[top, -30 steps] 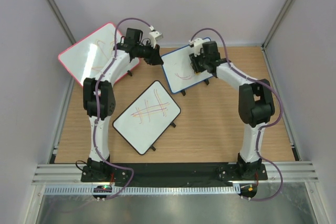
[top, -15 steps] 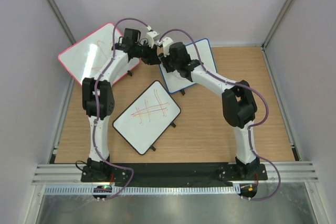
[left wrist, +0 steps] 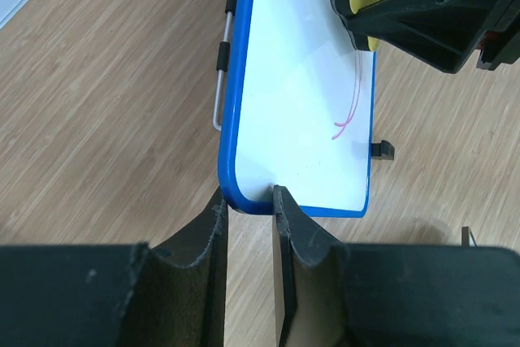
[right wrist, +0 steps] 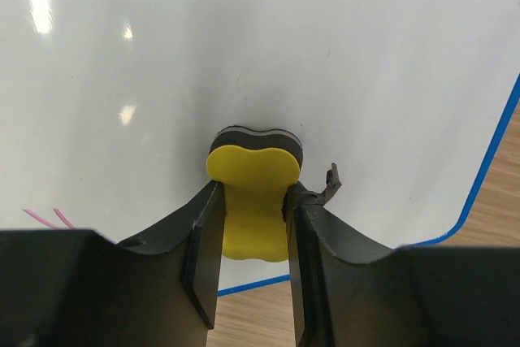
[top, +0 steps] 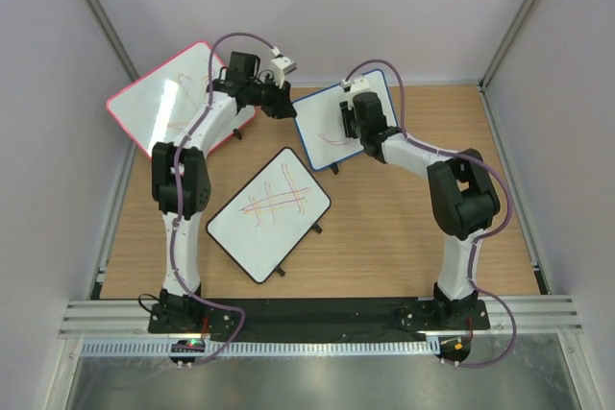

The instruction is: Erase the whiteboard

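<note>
- Currently mid-wipe by the look of it: whiteboard at far centre of the wooden table, between the two arms, long axis running left to right and skewed, right end farther back
- Left gripper pinched onto the blue frame at the board's left corner, one finger on either side of the rim, apparently steadying it
- Right gripper clamped on yellow eraser, dark pad face pressed to the white surface, roughly mid-board
- Pink strokes not yet wiped, lying between the eraser and the near edge; also peeking in at lower left of the right wrist view
- Key relation: leftover ink lies near-left of the eraser, toward the held corner, so next sweep probably has to run that way along the board
- Right arm the only one placed to wipe, left one busy holding
- Possible risk: overshooting the sweep and bumping the holding fingers or dragging the board out of the pinch
- Pink-framed board and black-framed board with crossed lines close by, not targets
</note>
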Controlling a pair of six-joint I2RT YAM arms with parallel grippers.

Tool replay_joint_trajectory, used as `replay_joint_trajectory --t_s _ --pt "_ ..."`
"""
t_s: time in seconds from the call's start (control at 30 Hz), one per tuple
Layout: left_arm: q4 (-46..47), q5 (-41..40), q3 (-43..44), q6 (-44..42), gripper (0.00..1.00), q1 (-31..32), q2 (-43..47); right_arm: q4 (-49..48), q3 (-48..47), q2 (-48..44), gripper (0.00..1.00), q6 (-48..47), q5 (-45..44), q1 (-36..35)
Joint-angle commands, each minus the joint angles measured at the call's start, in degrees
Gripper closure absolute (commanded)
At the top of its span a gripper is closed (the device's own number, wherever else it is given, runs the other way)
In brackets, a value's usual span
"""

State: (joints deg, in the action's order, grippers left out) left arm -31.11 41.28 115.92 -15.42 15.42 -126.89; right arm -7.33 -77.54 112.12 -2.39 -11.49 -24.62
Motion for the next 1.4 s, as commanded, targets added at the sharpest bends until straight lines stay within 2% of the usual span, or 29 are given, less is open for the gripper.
replay_joint_trajectory --t_s 0.0,0.2,0.43,0.63,0.77,1.0,1.23,1.37 --pt "-0.44 2.23 -0.17 -5.15 1.00 1.81 1.65 -2.86 3.53 -0.06 0.99 1.87 -2.05 -2.00" --pt "-0.44 2.14 -0.08 -4.88 1.00 1.98 1.73 -6.37 2.66 1.70 0.99 -0.68 -0.03 -9.81" --pt "-0.44 2.14 0.01 -4.79 1.00 2.25 1.65 -5.77 -1.91 3.99 0.99 -1.48 0.07 -13.79" --pt "-0.44 1.97 -0.17 -4.97 1.00 2.25 2.00 -5.06 0.01 3.81 0.99 -0.33 -5.82 -12.48" --pt "-0.44 2.05 -0.17 -5.06 1.00 2.25 2.09 -5.41 5.97 1.54 0.99 2.21 -9.42 -9.75" --pt "-0.44 1.70 -0.17 -5.24 1.00 2.16 2.17 -6.64 14.69 -3.13 0.99 8.81 -10.75 -3.95" --pt "-0.44 1.79 -0.25 -5.32 1.00 2.25 2.26 -5.50 16.63 -3.48 0.99 10.13 -10.14 -0.69" --pt "-0.44 1.79 -0.17 -5.15 1.00 2.16 2.09 -3.04 14.44 -3.13 0.99 10.39 -9.61 -0.69"
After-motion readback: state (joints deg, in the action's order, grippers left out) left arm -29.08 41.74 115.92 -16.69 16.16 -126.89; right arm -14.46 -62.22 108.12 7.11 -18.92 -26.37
